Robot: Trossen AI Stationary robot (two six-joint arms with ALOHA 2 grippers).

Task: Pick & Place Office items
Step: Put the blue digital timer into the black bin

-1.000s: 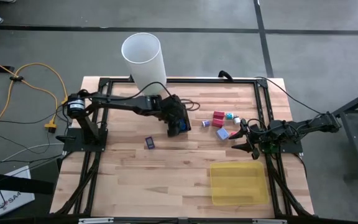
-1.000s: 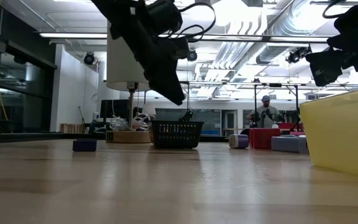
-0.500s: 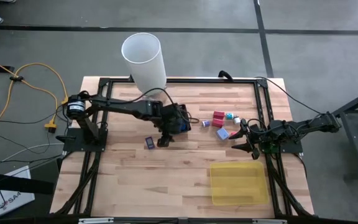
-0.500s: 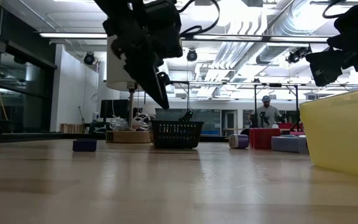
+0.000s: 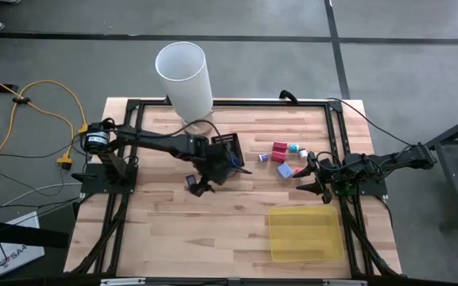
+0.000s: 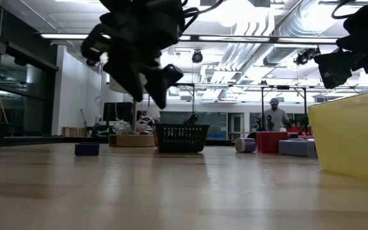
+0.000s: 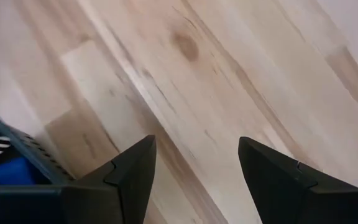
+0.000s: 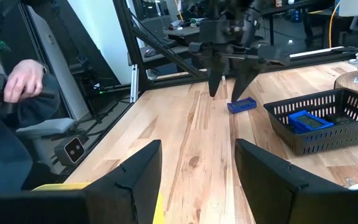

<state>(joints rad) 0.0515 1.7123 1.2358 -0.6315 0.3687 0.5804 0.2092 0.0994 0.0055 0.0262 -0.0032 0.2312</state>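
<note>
On the wooden tabletop (image 5: pixel 157 214), the black mesh box (image 5: pixel 227 151) holds a blue item beside the left end effector (image 5: pixel 201 188), which hangs empty, fingers parted, just beside a small blue piece (image 5: pixel 190 182). The right end effector (image 5: pixel 307 179), parted and empty, waits near the red, purple and pale blue blocks (image 5: pixel 281 151).

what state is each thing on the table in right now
left hand: open, empty, above the lone blue piece
right hand: open, empty, waiting at the table's right edge
black mesh basket: upright, blue item inside
yellow tray: flat, empty
white cylinder: upright
</note>
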